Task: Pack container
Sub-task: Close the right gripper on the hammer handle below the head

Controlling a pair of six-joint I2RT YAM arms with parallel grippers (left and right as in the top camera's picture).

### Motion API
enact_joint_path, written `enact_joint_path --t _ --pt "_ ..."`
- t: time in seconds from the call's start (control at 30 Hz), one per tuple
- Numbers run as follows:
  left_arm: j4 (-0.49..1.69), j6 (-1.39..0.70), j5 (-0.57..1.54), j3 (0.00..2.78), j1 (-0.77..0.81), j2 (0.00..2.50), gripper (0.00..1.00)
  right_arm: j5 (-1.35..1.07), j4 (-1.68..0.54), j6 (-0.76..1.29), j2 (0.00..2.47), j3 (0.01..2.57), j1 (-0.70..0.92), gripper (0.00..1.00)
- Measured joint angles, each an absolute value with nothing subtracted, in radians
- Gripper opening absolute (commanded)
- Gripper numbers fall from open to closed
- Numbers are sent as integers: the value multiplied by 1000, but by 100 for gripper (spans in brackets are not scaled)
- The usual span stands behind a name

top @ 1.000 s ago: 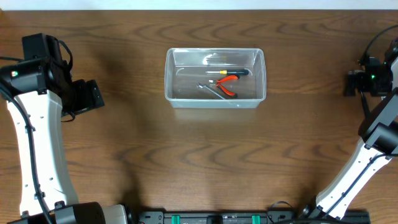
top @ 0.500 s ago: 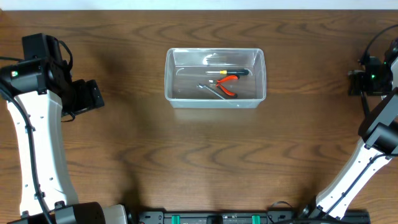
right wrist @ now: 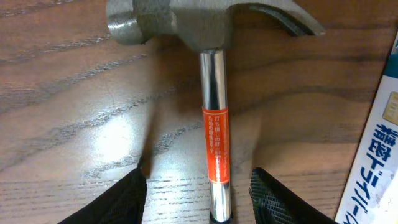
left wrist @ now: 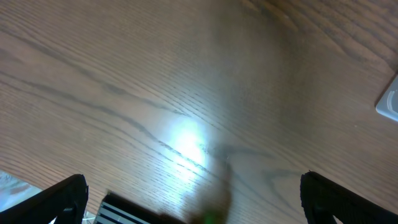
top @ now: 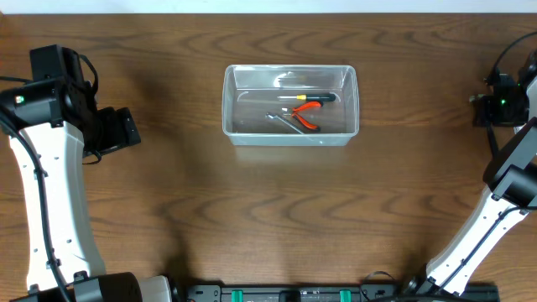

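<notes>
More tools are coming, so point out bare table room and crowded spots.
Bare wood spans from the container to the near edge, between the left arm and right arm. Container's left end is free; pliers crowd its middle. Hammer and box crowd below the right gripper.

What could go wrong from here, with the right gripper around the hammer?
The right gripper straddles the hammer at its polished shaft, below the heavy head; it could slip or swing.
The blue-and-white box beside it might get knocked.
The container already holds pliers; the hammer might land on them.
</notes>
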State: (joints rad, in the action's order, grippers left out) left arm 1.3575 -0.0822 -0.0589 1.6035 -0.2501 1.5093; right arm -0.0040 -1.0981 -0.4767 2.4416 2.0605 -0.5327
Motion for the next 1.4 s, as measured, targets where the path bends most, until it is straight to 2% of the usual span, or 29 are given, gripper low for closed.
enact_joint_path --t 0.37,0.5,0.6,0.77,0.93,1.13,1.23,1.4 --pt "1357 -82 -59 1604 -250 1509 98 -4 -1096 -477 2448 2061 -533 51" --pt "1357 -82 -59 1604 -250 1509 98 -4 -1095 -479 2448 2061 -533 40" --pt "1357 -82 -59 1604 -250 1509 98 -4 -1095 -477 2448 2061 -533 38" --pt "1357 -82 -59 1604 -250 1509 98 -4 -1089 -478 2448 2061 -533 27" --pt "1357 -82 -59 1604 -250 1509 98 -4 -1078 -475 2448 2061 -533 27" --pt "1357 -82 -59 1604 -250 1509 98 -4 -1063 -471 2448 2061 -533 21" --pt "1357 -82 -59 1604 -250 1509 98 -4 -1061 -467 2448 2061 -532 14" --pt "1357 -82 -59 1604 -250 1509 98 -4 -1060 -463 2448 2061 -530 9"
